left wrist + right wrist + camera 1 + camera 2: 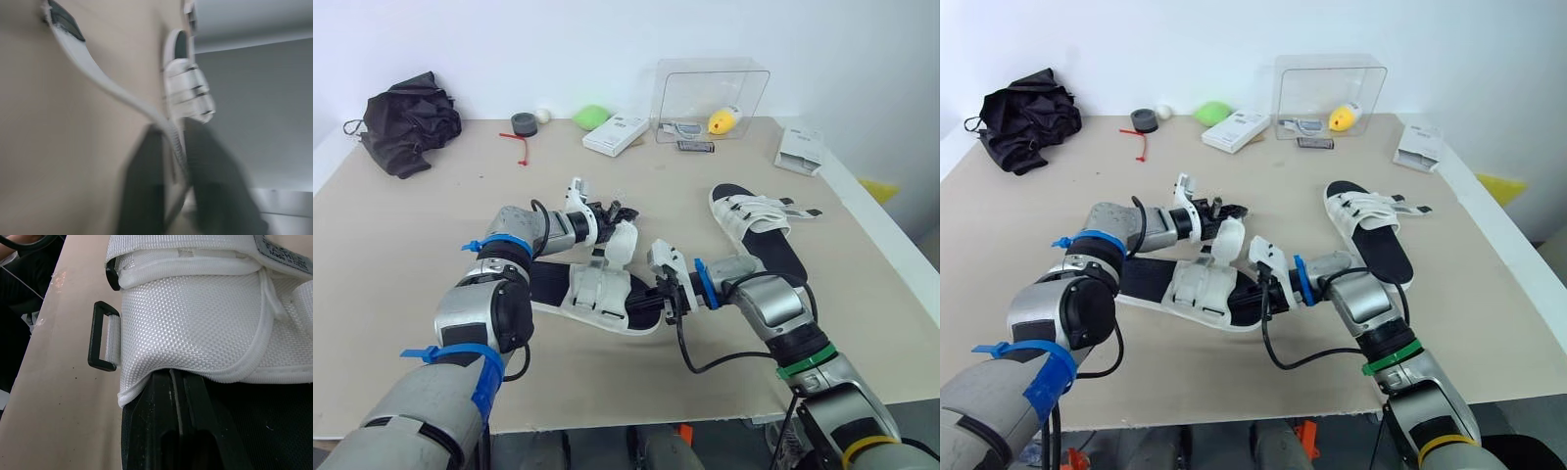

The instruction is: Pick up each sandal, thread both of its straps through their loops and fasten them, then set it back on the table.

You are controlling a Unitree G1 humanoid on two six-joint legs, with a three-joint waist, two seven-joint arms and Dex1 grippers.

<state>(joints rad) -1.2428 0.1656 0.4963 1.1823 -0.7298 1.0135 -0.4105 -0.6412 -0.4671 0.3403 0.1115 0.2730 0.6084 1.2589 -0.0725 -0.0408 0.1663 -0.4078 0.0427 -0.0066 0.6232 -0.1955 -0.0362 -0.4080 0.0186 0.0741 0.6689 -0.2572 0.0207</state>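
While the near sandal (597,294) lies flat on the table (431,245) between the two arms, I hold its free strap (623,243) pinched in the left gripper (612,213) and raised clear of the white upper. I judge that this lets the strap's end be steered toward a loop. The right gripper (668,302) sits at the sandal's right end. Its two black fingers (161,431) are pressed together, and their tips are tucked under the rim of the woven upper, over the black footbed. I take this as bracing, to keep the sandal from sliding under the pull on the strap, though I cannot tell whether anything is caught between the tips. One black rectangular loop (102,335) stands empty just beside that rim, so threading is not yet done here. The second sandal (759,230) rests well apart on the right, with its strap ends sticking out past its right side, not fastened.
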